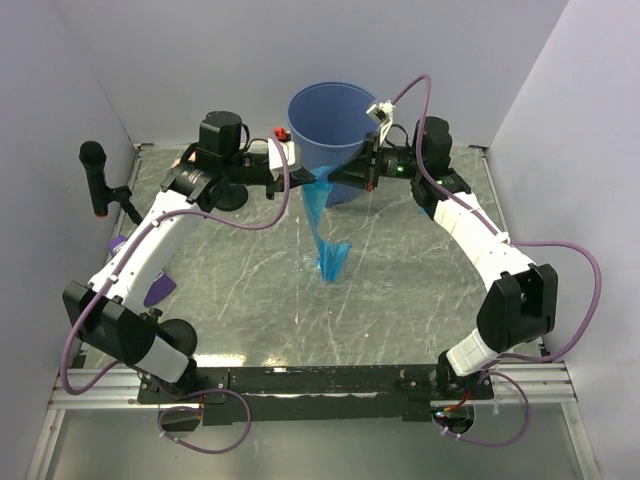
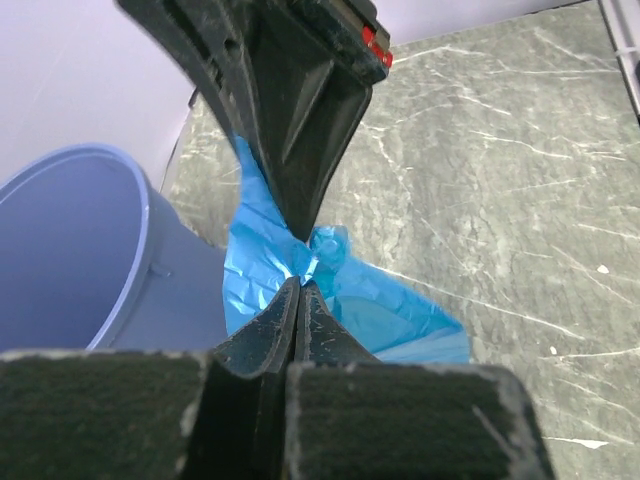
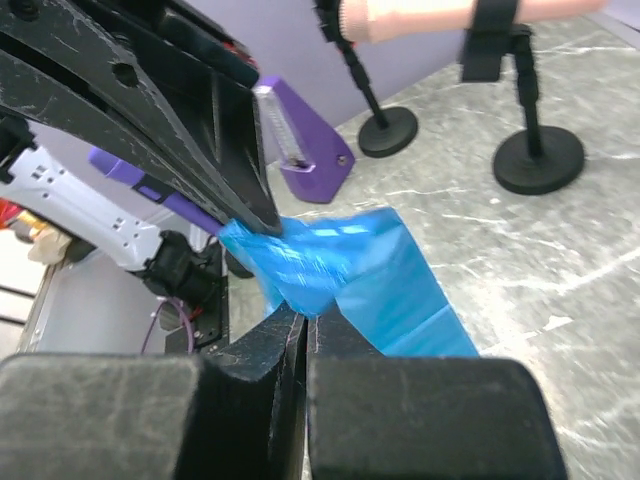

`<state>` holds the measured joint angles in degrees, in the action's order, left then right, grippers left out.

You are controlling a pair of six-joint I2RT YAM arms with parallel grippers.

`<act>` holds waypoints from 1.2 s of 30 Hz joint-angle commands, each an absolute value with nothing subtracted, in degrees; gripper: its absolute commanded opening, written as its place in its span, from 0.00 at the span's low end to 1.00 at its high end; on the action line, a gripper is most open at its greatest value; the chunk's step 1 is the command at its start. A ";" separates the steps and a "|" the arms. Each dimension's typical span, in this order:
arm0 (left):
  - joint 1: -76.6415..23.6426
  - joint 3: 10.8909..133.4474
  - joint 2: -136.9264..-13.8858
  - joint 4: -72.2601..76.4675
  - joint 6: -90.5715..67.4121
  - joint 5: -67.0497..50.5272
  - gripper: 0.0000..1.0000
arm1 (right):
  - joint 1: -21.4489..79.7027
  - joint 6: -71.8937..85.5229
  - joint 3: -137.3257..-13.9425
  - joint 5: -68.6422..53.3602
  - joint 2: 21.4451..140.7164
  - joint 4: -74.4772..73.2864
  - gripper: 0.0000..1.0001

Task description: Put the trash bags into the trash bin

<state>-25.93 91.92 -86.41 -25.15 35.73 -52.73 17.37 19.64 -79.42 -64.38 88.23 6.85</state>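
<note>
One trash bag (image 1: pixel 326 235), thin bright-blue film, hangs in a long strip just in front of the trash bin (image 1: pixel 330 125), a round blue bucket at the back middle; the bag's lower end rests on the table. My left gripper (image 1: pixel 306 181) and right gripper (image 1: pixel 337 177) meet at the bag's top, tip to tip, both shut on the film. In the left wrist view my left gripper (image 2: pixel 302 286) pinches the bag (image 2: pixel 385 315), with the bin (image 2: pixel 75 250) at the left. In the right wrist view my right gripper (image 3: pixel 306 316) pinches a crumpled fold of the bag (image 3: pixel 375 275).
A black microphone-like stand (image 1: pixel 95 178) is at the far left, with purple pieces (image 1: pixel 160 290) near the left arm. A purple wedge (image 3: pixel 305 150) and two black round-based stands (image 3: pixel 540 160) show in the right wrist view. Grey walls close in the table.
</note>
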 commanded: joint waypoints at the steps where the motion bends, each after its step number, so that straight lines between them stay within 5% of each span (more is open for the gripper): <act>1: -25.66 90.71 -84.90 -23.03 33.67 -51.95 0.01 | 16.26 19.25 -79.19 -63.72 86.31 7.91 0.00; 6: -26.19 89.91 -85.34 -20.48 31.82 -50.89 0.01 | 16.70 18.55 -79.01 -66.26 85.78 8.35 0.00; 10: -26.63 89.47 -85.34 -18.72 30.76 -50.45 0.01 | 17.13 20.92 -77.78 -69.08 85.60 10.55 0.33; 13: -26.81 89.82 -85.43 -18.81 30.50 -50.89 0.01 | 18.63 16.54 -78.05 -67.94 84.91 6.70 0.40; 20: -26.90 90.09 -85.25 -19.86 31.20 -51.42 0.01 | 19.60 12.66 -79.01 -65.48 85.34 3.78 0.35; 26: -26.98 90.62 -85.34 -21.18 32.08 -51.59 0.01 | 19.42 12.13 -80.16 -65.13 85.61 4.04 0.08; 36: -26.98 91.58 -85.60 -23.73 34.36 -52.12 0.01 | 18.02 15.12 -79.54 -62.06 84.90 6.42 0.22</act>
<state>-26.72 89.58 -86.41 -22.41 32.67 -50.57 18.33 14.79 -78.26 -63.72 87.77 3.44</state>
